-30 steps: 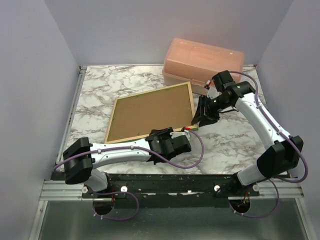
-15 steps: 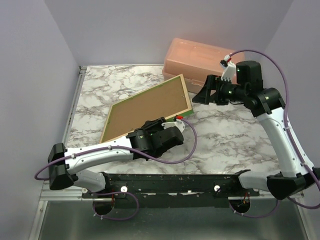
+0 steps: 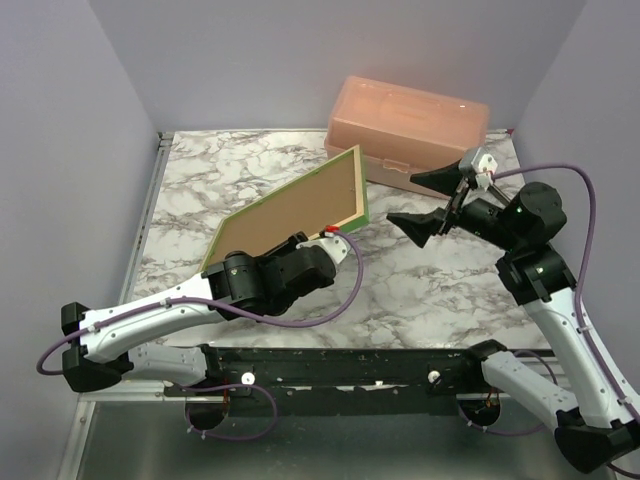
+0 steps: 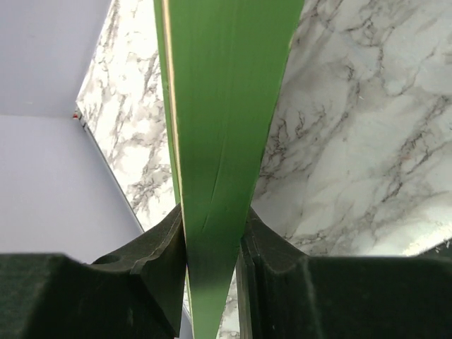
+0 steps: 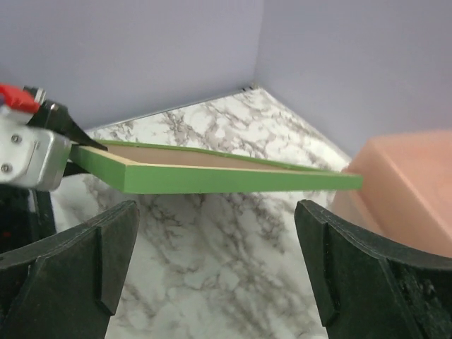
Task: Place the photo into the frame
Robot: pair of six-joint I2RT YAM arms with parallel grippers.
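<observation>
Marble table [image 3: 200, 180] spreads below the left gripper [image 3: 318, 240], which is clamped narrowly on the near edge of the frame [image 3: 290, 205] and holds it tilted. At the frame's three o'clock, apart from it, the right gripper [image 3: 425, 203] gapes wide and empty. With one thin-edge pinch bearing the whole panel, the frame could pivot or slip. The photo isn't visible.

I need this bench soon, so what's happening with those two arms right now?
The left hand grips the green frame by one edge, holding it tilted up above the marble table, brown backing board on top. The right hand hangs wide open beside the frame, touching nothing. A peach box sits behind. No photo is visible.
</observation>
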